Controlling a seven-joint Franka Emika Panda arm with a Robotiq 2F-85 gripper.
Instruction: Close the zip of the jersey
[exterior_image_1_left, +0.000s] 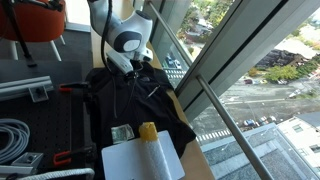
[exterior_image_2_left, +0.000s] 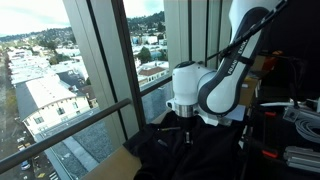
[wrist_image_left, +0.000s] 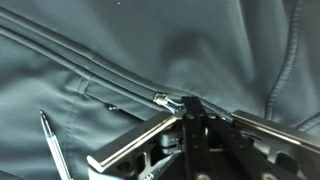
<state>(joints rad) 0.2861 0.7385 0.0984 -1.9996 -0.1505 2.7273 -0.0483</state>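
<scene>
The black jersey (exterior_image_1_left: 130, 100) lies spread on the table, and it shows in both exterior views (exterior_image_2_left: 200, 155). In the wrist view the jersey (wrist_image_left: 150, 45) fills the frame. Its zip (wrist_image_left: 90, 68) runs as a thin line from the upper left down to the centre. The small silver puller (wrist_image_left: 165, 100) sticks out just left of my fingertips. My gripper (wrist_image_left: 188, 108) has its fingers pressed together at the puller and seems to pinch it. In both exterior views the gripper (exterior_image_1_left: 135, 65) (exterior_image_2_left: 187, 128) points down onto the jersey.
A white sheet (exterior_image_1_left: 140, 160) with a yellow piece (exterior_image_1_left: 148, 131) lies on the jersey's near end. A thin pen-like object (wrist_image_left: 50, 142) lies on the fabric. Large windows and a railing (exterior_image_1_left: 220, 105) run along the table. Cables and metal frame parts (exterior_image_1_left: 15, 135) lie on the other side.
</scene>
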